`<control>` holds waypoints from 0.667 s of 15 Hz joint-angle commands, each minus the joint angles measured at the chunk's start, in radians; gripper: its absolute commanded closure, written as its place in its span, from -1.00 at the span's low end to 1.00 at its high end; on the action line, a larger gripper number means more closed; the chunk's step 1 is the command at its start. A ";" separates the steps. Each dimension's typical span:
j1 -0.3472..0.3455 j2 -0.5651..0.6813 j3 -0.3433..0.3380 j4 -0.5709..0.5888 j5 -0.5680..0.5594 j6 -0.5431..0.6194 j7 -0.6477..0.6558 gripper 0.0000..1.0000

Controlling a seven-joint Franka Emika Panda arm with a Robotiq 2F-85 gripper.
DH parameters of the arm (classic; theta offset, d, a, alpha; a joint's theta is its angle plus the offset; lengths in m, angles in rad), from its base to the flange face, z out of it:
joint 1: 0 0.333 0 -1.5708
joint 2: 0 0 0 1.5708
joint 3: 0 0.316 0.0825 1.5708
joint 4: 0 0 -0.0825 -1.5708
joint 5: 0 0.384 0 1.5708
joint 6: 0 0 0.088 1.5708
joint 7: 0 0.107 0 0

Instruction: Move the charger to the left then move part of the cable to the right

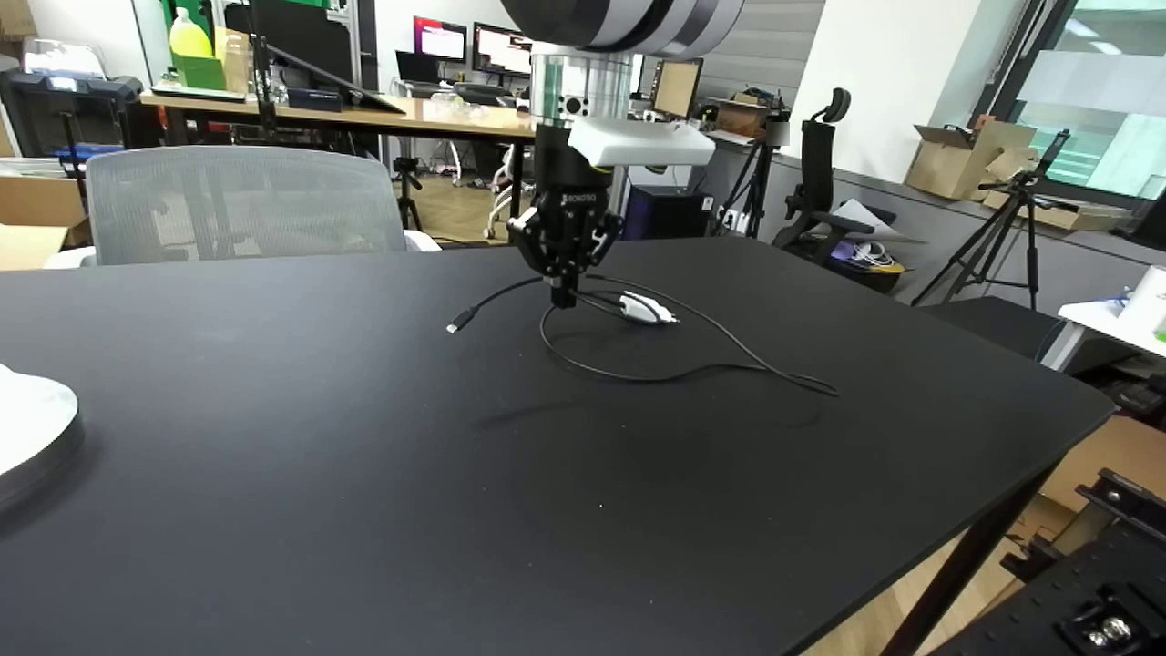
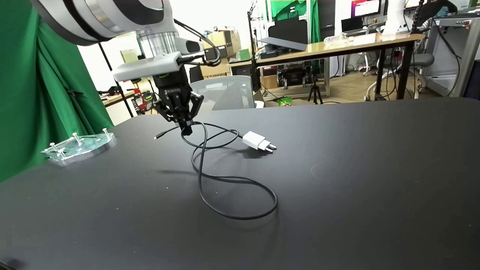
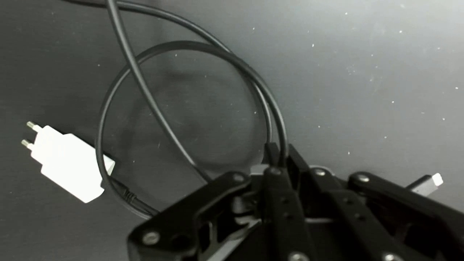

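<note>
Currently: gripper (image 2: 186, 129), jaws nearly meeting, cable (image 3: 185, 45) pinched between; charger (image 2: 253, 140), on or barely above the table (image 2: 356, 195), apart from the jaws; likely hazard: crossed loops snagging if the cable is pulled, dragging or flipping the charger.
</note>
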 commanded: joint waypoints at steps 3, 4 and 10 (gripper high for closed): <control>0.001 0.027 -0.001 0.002 0.002 -0.002 0.005 0.87; 0.001 0.031 -0.001 0.002 0.002 -0.001 0.004 0.87; -0.005 0.029 0.004 -0.001 0.010 0.000 -0.004 0.97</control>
